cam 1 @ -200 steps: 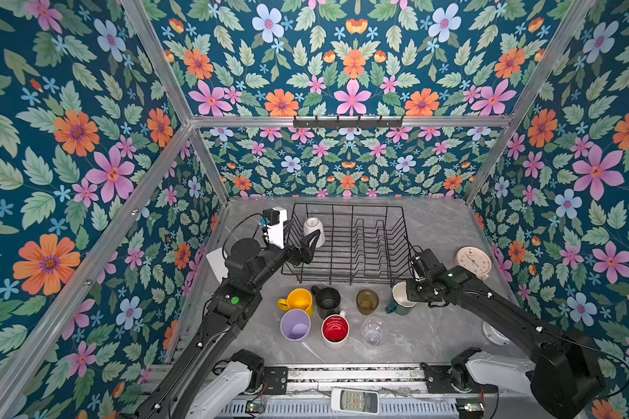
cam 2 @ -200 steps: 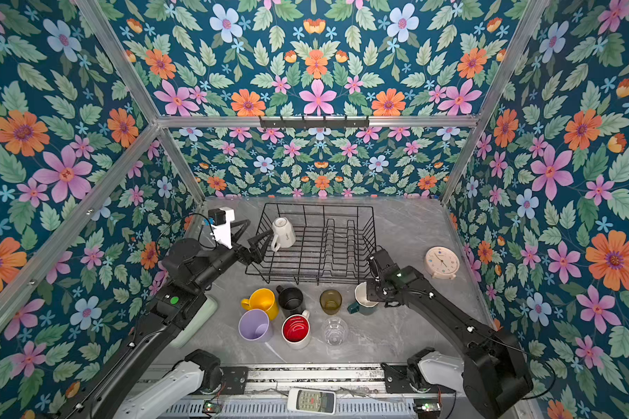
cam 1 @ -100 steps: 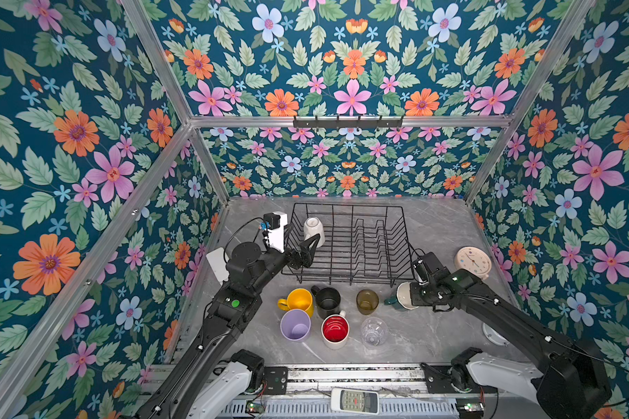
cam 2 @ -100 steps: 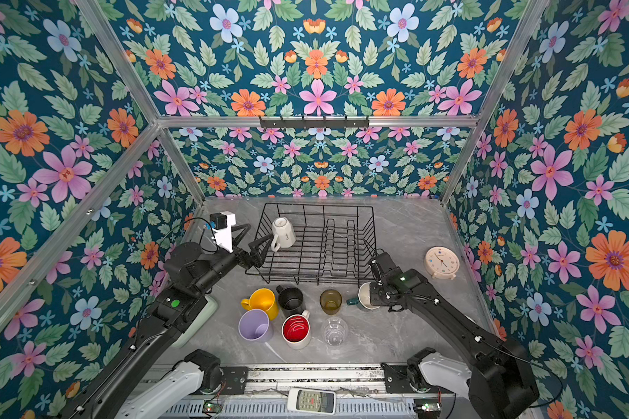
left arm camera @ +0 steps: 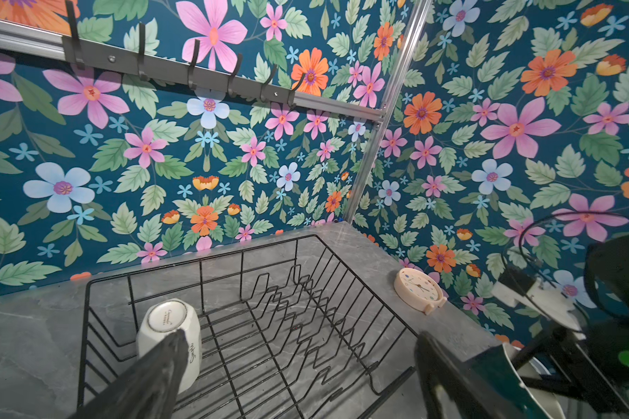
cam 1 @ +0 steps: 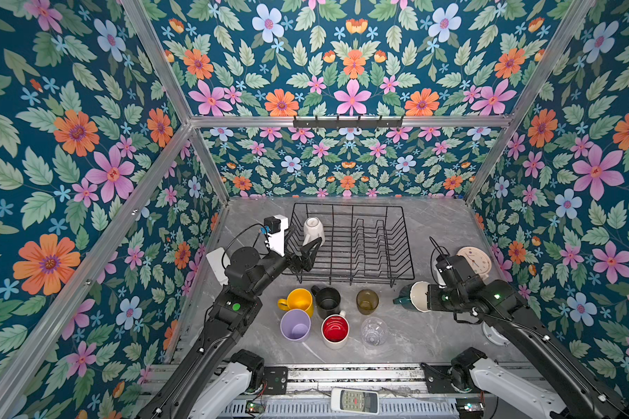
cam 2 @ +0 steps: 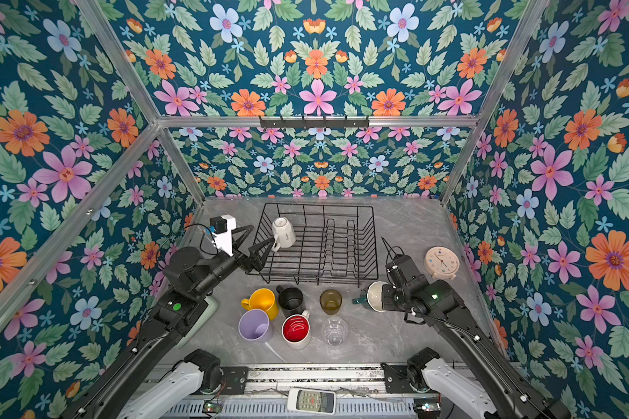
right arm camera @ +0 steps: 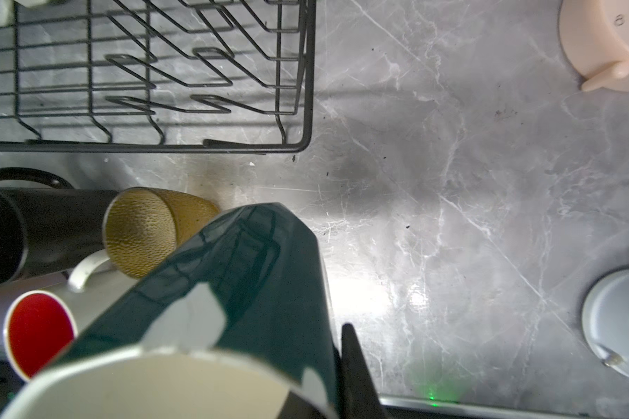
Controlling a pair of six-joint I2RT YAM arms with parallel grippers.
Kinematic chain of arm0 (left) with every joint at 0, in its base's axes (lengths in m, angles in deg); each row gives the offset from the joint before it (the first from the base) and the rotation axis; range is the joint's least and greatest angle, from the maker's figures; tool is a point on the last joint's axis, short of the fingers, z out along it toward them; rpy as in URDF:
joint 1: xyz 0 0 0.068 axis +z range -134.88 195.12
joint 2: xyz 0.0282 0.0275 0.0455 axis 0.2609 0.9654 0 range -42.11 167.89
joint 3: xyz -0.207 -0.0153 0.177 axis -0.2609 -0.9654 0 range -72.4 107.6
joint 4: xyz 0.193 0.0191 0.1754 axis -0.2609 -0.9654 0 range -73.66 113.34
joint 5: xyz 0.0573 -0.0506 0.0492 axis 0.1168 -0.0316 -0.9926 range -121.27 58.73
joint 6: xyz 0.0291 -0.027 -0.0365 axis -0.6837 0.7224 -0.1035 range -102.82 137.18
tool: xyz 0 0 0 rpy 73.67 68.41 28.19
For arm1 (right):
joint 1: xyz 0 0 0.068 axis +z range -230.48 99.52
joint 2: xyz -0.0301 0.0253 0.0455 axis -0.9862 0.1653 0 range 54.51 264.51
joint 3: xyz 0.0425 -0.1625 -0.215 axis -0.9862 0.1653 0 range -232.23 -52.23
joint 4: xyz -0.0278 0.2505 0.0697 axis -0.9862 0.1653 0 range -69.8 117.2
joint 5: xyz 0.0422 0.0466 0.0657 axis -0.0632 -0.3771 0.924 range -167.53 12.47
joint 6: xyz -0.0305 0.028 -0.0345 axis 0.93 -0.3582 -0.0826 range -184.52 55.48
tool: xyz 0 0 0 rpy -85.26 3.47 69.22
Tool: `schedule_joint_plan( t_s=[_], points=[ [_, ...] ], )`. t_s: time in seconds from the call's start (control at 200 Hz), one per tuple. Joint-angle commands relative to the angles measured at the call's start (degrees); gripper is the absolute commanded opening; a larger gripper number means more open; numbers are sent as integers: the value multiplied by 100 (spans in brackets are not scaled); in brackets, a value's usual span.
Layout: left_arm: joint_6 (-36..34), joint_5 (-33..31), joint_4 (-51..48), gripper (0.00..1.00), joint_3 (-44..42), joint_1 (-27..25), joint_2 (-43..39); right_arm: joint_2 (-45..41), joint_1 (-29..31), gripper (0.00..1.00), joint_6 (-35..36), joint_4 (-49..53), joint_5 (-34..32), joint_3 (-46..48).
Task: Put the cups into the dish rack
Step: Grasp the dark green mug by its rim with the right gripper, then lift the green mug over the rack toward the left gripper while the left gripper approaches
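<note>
The black wire dish rack [cam 1: 407,254] [cam 2: 373,250] stands mid-table with a white mug [cam 1: 313,228] [left arm camera: 168,323] upside down in its left end. My left gripper [cam 1: 304,241] [left arm camera: 298,362] hovers open at that end, just short of the mug. My right gripper [cam 1: 427,297] is shut on the rim of the green/white mug [cam 1: 413,295] [right arm camera: 255,261], tipped sideways right of the rack's front corner. In front of the rack stand the yellow mug [cam 1: 298,301], black mug [cam 1: 328,301], amber tumbler [cam 1: 367,301], lilac tumbler [cam 1: 295,325], white/red mug [cam 1: 335,330] and clear glass [cam 1: 374,332].
A cream clock [cam 1: 474,259] lies right of the rack, behind my right arm. A grey disc [cam 1: 492,333] sits by the right wall and a white block [cam 1: 217,263] by the left wall. A black hook rail [cam 1: 347,121] hangs on the back wall. A remote [cam 1: 354,401] rests on the front rail.
My right gripper has closed on the green/white mug, tipped it onto its side and drawn it slightly right. The left arm has barely moved.
</note>
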Motion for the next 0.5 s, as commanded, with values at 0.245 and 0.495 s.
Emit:
schedule_joint_plan(
  t_s=[0.245,0.495],
  points=[
    [367,2194,1318,99,-267,-3,111,18,-1,0,-904,-2122,2483,-267],
    [486,2976,1508,99,-314,-2,295,480,-287,0,-1877,-4155,4052,83]
  ],
)
